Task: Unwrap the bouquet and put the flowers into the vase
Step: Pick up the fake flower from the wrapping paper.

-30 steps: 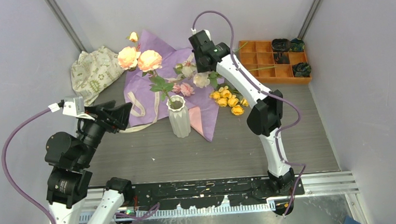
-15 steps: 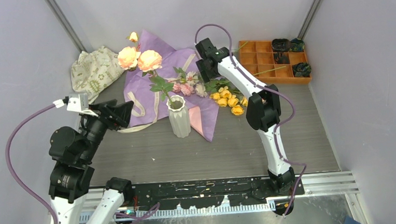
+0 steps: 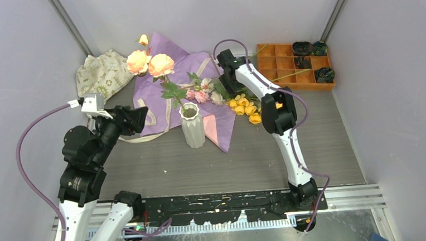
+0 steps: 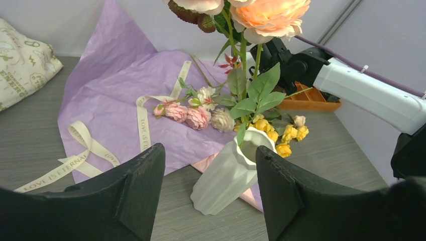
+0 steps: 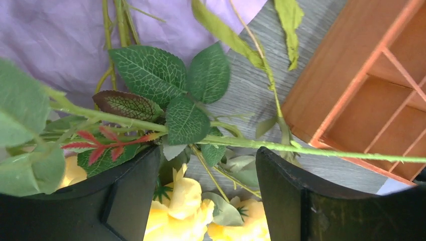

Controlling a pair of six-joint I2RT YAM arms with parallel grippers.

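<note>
The bouquet's purple paper (image 3: pixel 152 89) lies spread flat with its cream ribbon (image 3: pixel 147 115) loose on it. The white vase (image 3: pixel 192 125) stands upright at the paper's near edge and holds two big peach roses (image 3: pixel 150 63). Small pink and cream roses (image 3: pixel 201 94) lie on the paper. Yellow roses (image 3: pixel 246 108) lie on the table to the right. My right gripper (image 3: pixel 227 89) hangs open, low over the yellow roses (image 5: pixel 187 201), with a green stem (image 5: pixel 301 149) crossing its fingertips. My left gripper (image 3: pixel 136 117) is open and empty, left of the vase (image 4: pixel 228 173).
An orange compartment tray (image 3: pixel 285 67) with dark items (image 3: pixel 302 48) stands at the back right, close to the right gripper. A printed cloth bag (image 3: pixel 101 75) lies at the back left. Grey walls close in on both sides.
My right gripper opened and let go of the cream roses, which now lie on the paper; it then moved right and down over the yellow roses. My left arm edged toward the vase.
</note>
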